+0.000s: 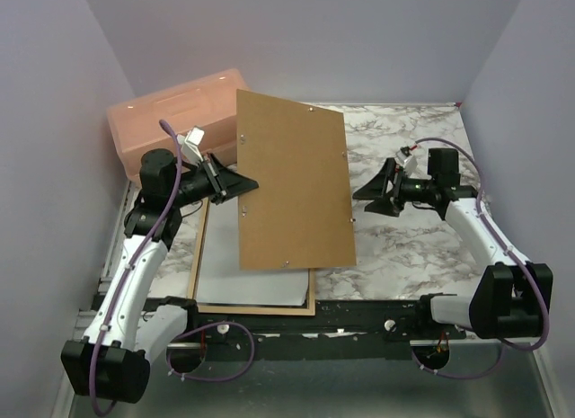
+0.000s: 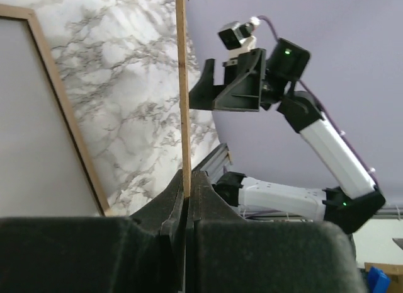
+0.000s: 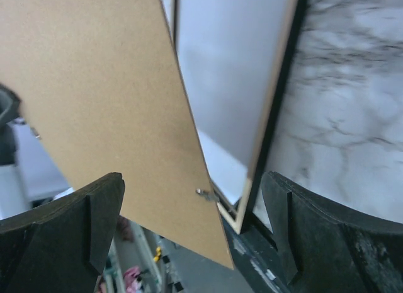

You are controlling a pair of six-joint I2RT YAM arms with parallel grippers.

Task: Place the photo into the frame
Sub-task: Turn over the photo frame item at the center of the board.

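The brown backing board (image 1: 292,180) hangs tilted above the table. My left gripper (image 1: 235,186) is shut on its left edge. The left wrist view shows the board edge-on (image 2: 183,85), pinched between the jaws of my left gripper (image 2: 187,179). Under it lies the frame (image 1: 252,310), tan wood face up, filled by a flat white-grey surface (image 1: 256,279). I cannot tell whether that surface is the photo's back or the pane. My right gripper (image 1: 375,195) stands open just right of the board, touching nothing. Its wrist view shows the board (image 3: 101,97) and the frame's edge (image 3: 269,110) beyond the open right gripper (image 3: 192,183).
A pink plastic box (image 1: 175,117) stands at the back left, close behind my left arm. The marble tabletop (image 1: 404,247) runs right of the frame, under my right arm. A black rail (image 1: 359,315) runs along the near edge.
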